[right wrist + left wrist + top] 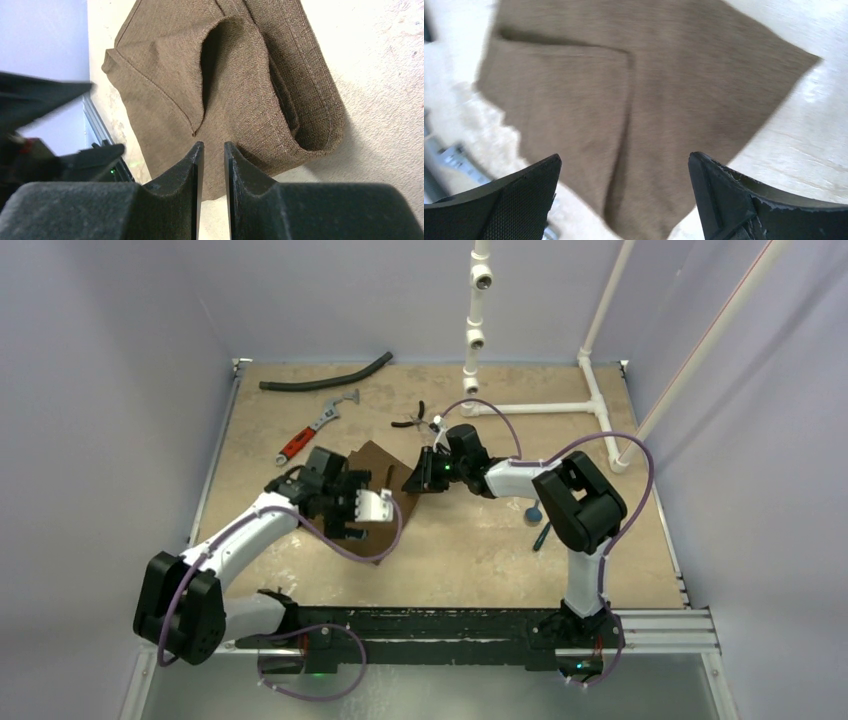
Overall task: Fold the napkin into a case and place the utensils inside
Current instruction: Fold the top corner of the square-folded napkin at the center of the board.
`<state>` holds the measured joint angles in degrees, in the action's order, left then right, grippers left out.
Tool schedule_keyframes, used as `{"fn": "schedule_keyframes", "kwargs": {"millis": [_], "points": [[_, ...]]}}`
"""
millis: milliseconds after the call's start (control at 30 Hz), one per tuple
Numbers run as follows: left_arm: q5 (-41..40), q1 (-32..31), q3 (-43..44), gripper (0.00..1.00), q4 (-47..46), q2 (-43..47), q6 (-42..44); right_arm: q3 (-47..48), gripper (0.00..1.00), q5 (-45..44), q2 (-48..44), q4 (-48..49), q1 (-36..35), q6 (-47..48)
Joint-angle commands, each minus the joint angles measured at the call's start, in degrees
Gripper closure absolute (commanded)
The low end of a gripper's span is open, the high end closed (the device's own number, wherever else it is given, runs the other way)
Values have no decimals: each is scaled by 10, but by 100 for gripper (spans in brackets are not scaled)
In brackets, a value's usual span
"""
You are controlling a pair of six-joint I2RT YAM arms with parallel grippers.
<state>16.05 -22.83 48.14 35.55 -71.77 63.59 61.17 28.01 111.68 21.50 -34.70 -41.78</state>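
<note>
The left gripper (624,192) hangs spread wide above the folded napkin (634,105) at mid-table, holding nothing, while the right gripper (213,165) (jaws nearly together) is empty at the cloth's edge.

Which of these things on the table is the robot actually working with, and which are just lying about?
Part of the job:
napkin, brown, partly folded
spoon with a blue bowl
dark utensil beside it

Lying about:
red-handled wrench
black hose
small pliers
white pipe frame
</note>
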Motion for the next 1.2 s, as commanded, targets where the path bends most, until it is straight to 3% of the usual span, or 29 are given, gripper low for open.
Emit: {"fn": "schedule_keyframes", "kwargs": {"millis": [0, 133, 367, 500, 767, 1033, 1167], "points": [[-16, -30, -83, 4, -76, 21, 80, -4, 76, 1, -31, 6, 1, 11], [-40, -34, -74, 14, -92, -13, 102, -14, 76, 12, -32, 22, 2, -3], [-65, -38, -90, 22, -126, -13, 113, -20, 76, 17, -38, 33, 2, -9], [-73, -37, -103, 32, -129, -15, 140, -23, 76, 18, -39, 42, 2, -15], [-93, -36, -116, 32, -149, -36, 158, -28, 76, 22, -42, 55, 2, -23], [-119, -36, -122, 55, -193, -57, 168, -38, 77, 30, -31, 65, 2, -31], [-121, -36, -127, 58, -200, -56, 167, -39, 78, 33, -29, 68, 2, -33]]}}
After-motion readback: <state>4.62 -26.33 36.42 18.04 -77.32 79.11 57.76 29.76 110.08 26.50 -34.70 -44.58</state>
